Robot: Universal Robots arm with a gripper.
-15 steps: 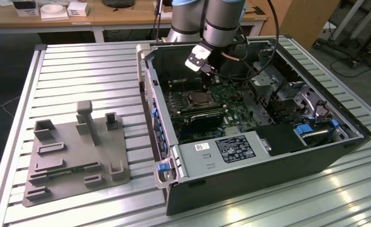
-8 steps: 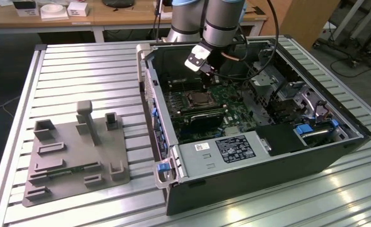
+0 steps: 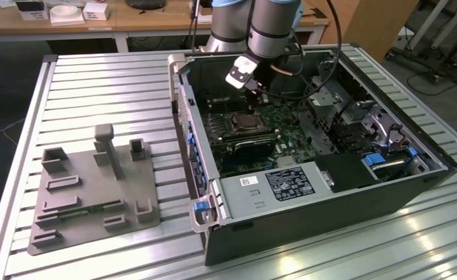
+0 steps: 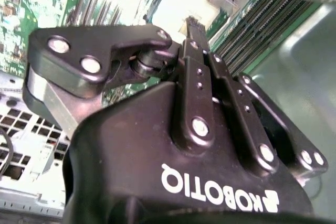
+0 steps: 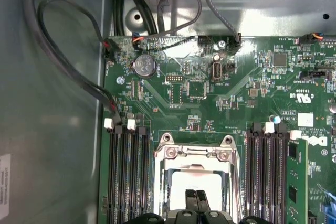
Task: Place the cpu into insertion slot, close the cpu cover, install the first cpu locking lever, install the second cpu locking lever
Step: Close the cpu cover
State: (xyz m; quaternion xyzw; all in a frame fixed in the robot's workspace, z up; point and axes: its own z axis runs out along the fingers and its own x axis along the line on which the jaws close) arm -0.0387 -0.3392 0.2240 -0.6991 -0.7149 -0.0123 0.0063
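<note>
One hand, fingers pressed together, over the insertion slot
From the exterior view's left we saw a grey fixture on the surface, then the open case; inside it the cpu sat in that slot, directly beneath the hand.

Slatted aluminium table as reference. Behind its far edge: wooden desk, white boxes on top. Off the table's side at the exterior view's left: dark floor. Past its far corner at the exterior view's right: wooden panel, wheeled metal frame. Light glare on near slats.
</note>
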